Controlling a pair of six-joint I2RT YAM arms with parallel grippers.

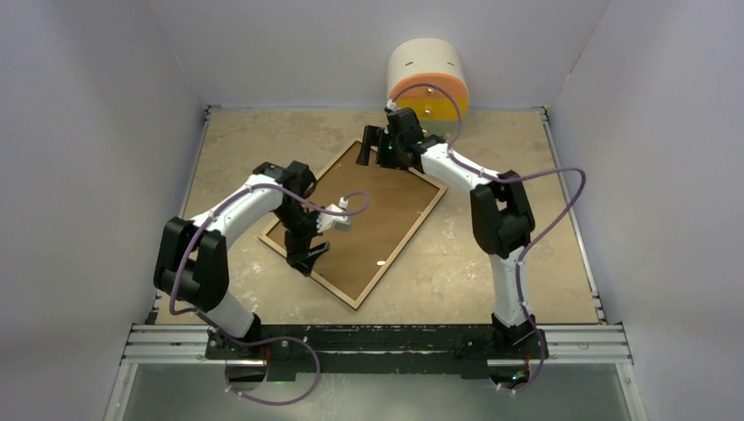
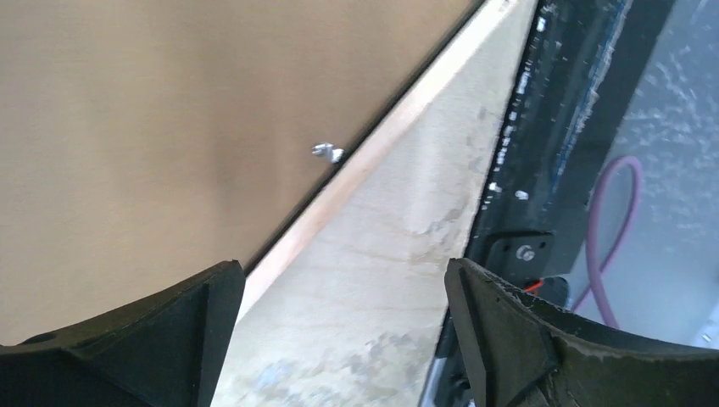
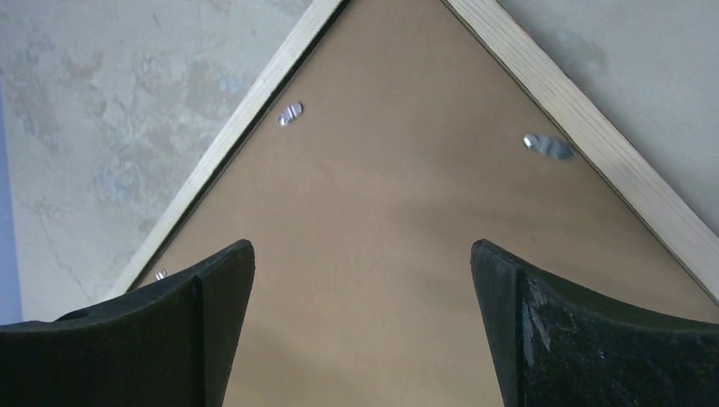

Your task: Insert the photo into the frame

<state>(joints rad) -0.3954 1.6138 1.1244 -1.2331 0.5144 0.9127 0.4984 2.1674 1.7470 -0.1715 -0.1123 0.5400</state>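
Top external view: the frame (image 1: 399, 252) lies flat and back-up on the table (image 1: 491, 263), around the middle. It is turned diagonally, with one corner pointing near and the opposite one far. Its light wood rim runs around a brown backing board (image 1: 386, 210) that fills the opening.

The left gripper (image 1: 309, 254) is over the frame's near-left part, pointing down at the edge there. The right gripper (image 1: 372, 149) is over the far corner. Against the far wall, well apart from the frame, stands a small cream chest of drawers with orange, yellow and green drawers (image 1: 427, 74).

Left wrist view: the jaws are spread wide with nothing between the fingers (image 2: 169, 339). Below them a straight run of wood rim crosses diagonally, with board on the left and bare table on the right. A small metal clip (image 2: 327, 152) sits on the board just beside the rim. Beyond the table edge are a black rail (image 2: 560, 110) and a purple cable (image 2: 610, 220). Whether the fingertips touch the frame is hard to tell from here; they seem to be just above it.

Right wrist view: these jaws are also wide apart and hold nothing. The frame's corner points away at the top. Two clips (image 3: 289, 113) lie on the board near the left rim and one near the right rim.
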